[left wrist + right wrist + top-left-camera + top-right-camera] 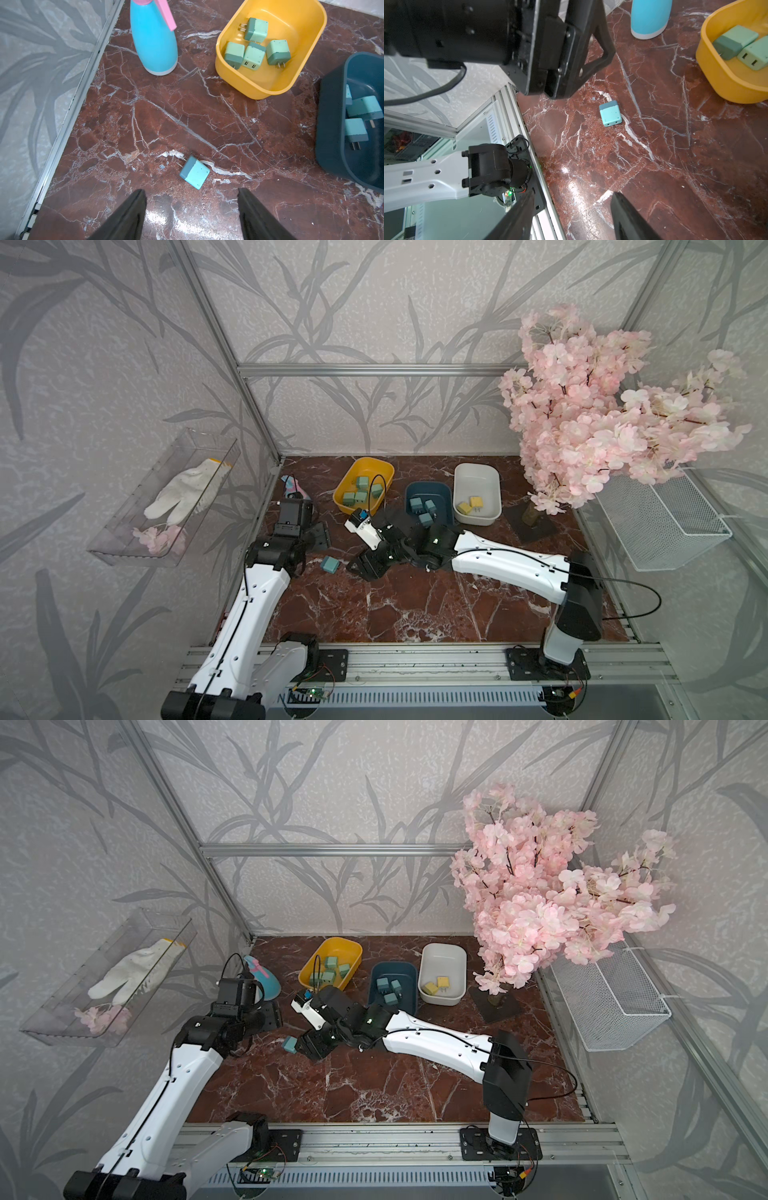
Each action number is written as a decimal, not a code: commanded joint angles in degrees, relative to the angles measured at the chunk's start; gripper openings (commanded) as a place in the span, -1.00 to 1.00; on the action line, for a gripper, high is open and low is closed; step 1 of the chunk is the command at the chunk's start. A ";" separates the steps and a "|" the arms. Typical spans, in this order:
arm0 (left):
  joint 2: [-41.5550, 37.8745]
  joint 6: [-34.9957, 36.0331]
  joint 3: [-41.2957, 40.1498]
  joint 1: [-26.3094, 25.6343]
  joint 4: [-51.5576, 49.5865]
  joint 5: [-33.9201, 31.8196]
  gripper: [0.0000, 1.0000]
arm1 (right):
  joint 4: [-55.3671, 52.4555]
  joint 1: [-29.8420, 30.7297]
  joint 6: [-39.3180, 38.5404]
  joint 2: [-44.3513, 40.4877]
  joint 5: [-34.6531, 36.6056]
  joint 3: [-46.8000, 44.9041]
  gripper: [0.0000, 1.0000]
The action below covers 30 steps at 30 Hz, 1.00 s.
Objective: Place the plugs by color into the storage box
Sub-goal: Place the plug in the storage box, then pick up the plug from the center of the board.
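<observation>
Now, one loose blue plug (330, 564) lies on its side on the red marble bench (415, 605), well apart from the yellow tub (376, 468) and on that tub's robot-facing side. Nothing touches it. In the left wrist view the left tool (191, 192) hangs just short of that plug (194, 175), its two dark fingers (128, 216) spread apart with only bare stone between them. The right tool (572, 195) is parted too and carries nothing, and the same plug (610, 113) sits ahead of it, well clear of its tips. Over in the yellow tub, four green plugs (255, 54) sit bunched together. Just beside the yellow tub on its right stands the dark blue tub (440, 493) with three blue plugs (422, 508) inside. Further right of the yellow tub, the white tub (478, 483) holds two yellow plugs (470, 504). To the yellow tub's left stands a light-blue spray bottle (153, 41), upright on the bench.
</observation>
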 commanded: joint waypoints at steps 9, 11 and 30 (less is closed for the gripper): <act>-10.10 -2.26 -8.65 2.17 3.41 -2.15 0.49 | -0.10 3.24 -1.12 3.43 8.43 2.23 0.27; -11.20 -2.34 -8.66 2.24 3.72 -2.75 0.48 | 1.78 3.73 -2.11 4.74 8.92 2.09 0.26; -13.39 -5.85 -7.04 4.77 -0.14 -17.53 0.45 | 22.11 0.51 -11.72 19.64 1.78 2.56 0.23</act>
